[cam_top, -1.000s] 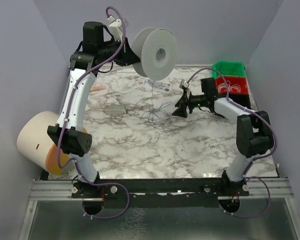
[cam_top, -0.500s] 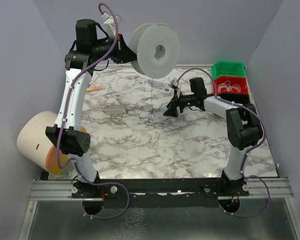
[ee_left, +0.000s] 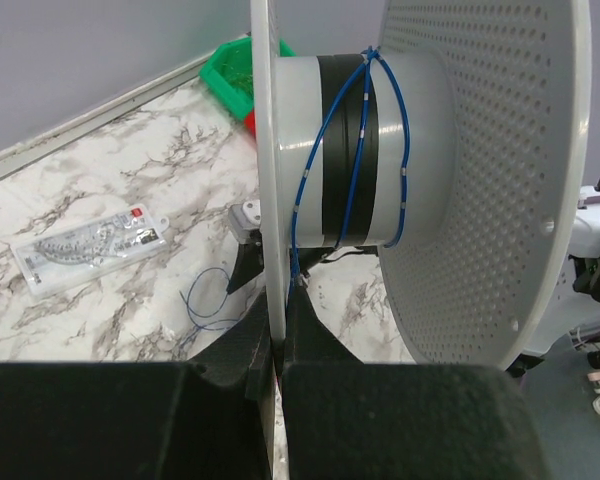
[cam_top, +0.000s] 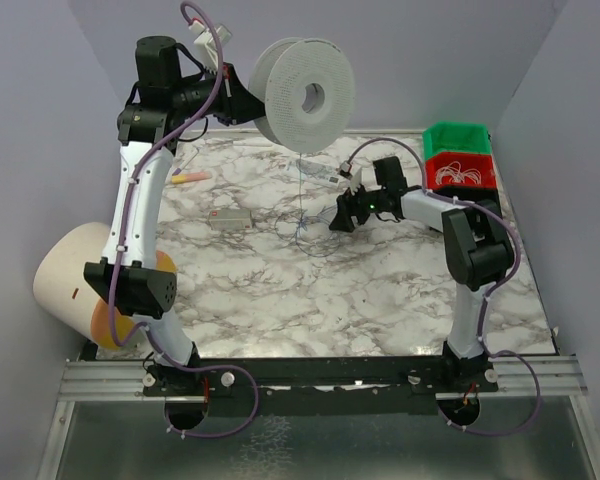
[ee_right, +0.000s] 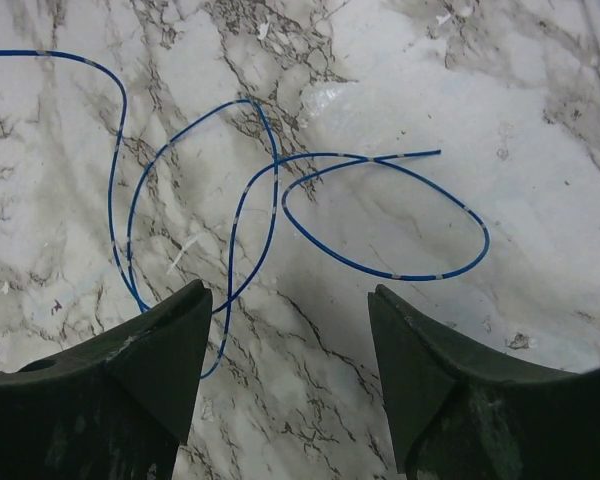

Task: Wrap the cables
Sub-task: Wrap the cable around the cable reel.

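A thin blue cable [ee_right: 280,210] lies in loose loops on the marble table, and hangs [cam_top: 301,195] from a grey spool [cam_top: 308,95] held high at the back. Some turns of it [ee_left: 360,140] wrap the spool's core over black tape. My left gripper [ee_left: 277,330] is shut on the spool's near flange [ee_left: 263,150]. My right gripper [ee_right: 285,310] is open and empty, low over the table just short of the loops; in the top view it [cam_top: 338,218] sits right of the pile.
A clear plastic packet [cam_top: 323,173] lies behind the loops, also seen in the left wrist view [ee_left: 90,250]. A grey box [cam_top: 230,218] lies left. Green [cam_top: 458,138] and red bins [cam_top: 464,170] stand back right. A white roll [cam_top: 75,280] sits off the left edge.
The left arm has swung the spool up and slightly left, turning it. The right gripper has moved left toward the cable pile.
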You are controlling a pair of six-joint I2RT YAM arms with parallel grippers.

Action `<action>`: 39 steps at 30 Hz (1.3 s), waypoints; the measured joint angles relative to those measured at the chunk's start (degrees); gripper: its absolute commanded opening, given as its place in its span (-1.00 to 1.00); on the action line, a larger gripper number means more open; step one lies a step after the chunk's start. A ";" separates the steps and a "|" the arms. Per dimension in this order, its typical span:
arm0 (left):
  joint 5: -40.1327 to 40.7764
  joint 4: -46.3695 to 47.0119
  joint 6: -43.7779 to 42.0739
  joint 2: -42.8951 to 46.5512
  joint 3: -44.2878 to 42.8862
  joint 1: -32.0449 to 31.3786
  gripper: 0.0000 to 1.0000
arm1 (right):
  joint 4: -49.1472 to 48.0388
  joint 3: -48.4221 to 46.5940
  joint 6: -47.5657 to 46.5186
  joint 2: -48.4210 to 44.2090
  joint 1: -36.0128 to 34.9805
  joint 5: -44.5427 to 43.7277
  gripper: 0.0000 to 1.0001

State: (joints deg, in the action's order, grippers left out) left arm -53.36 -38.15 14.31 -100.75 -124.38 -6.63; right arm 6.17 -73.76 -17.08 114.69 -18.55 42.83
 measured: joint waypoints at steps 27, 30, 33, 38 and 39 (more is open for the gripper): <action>-0.68 5.84 3.80 2.40 5.42 2.03 -1.00 | 5.95 -5.33 7.34 6.73 -0.63 4.48 -0.99; -0.90 6.56 4.76 2.60 5.42 3.08 -1.00 | 8.09 -7.61 8.33 7.56 -0.50 4.61 -0.99; -1.09 7.69 6.82 3.17 5.79 6.34 -1.00 | 9.40 -9.73 10.12 7.17 1.03 4.42 -0.99; -1.07 15.02 13.66 7.02 11.69 18.18 -1.00 | 9.97 -9.88 12.00 0.68 9.94 -2.01 -0.99; -1.03 16.63 15.21 7.69 12.98 20.65 -1.00 | 9.88 -9.86 12.22 -1.51 11.89 -3.74 -0.99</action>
State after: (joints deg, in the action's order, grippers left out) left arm -54.39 -21.52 29.52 -93.06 -111.39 14.02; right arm 16.05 -83.61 -4.86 113.19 -6.66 39.09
